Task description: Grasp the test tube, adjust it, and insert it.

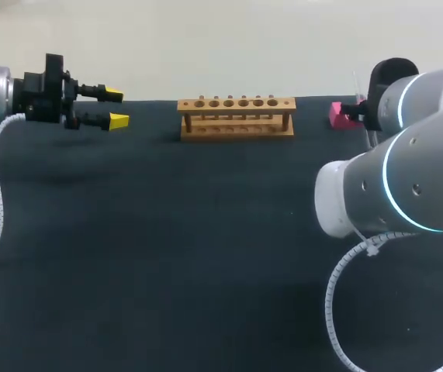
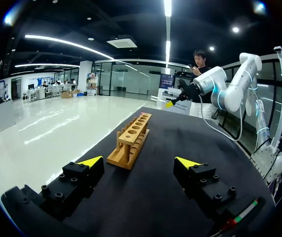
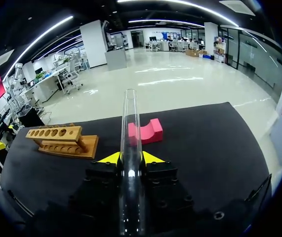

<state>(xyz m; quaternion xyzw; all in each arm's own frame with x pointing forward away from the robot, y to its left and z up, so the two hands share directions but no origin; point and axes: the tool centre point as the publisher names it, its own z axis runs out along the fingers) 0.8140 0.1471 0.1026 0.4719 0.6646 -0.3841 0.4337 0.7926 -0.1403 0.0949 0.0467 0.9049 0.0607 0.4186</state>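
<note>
Black table, tube held on right

Dark table (image 1: pixel 167 256) carries the rack (image 1: pixel 237 116) at the far middle. My right gripper (image 3: pixel 131 158) is clamped on the tube (image 3: pixel 130 118), near the pink block (image 3: pixel 148 132). My left gripper (image 1: pixel 116 107) is open, off to the rack's left.

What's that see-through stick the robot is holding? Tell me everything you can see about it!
It is the test tube, a long, thin, straight tube that looks like clear glass; you can see the table through it. It looks empty. The jaws of the right gripper are shut on it from both sides, part-way along, and it sticks out well past the yellow tips. Its far end reaches past the pink block without touching it. Nothing else can be seen touching it.
</note>
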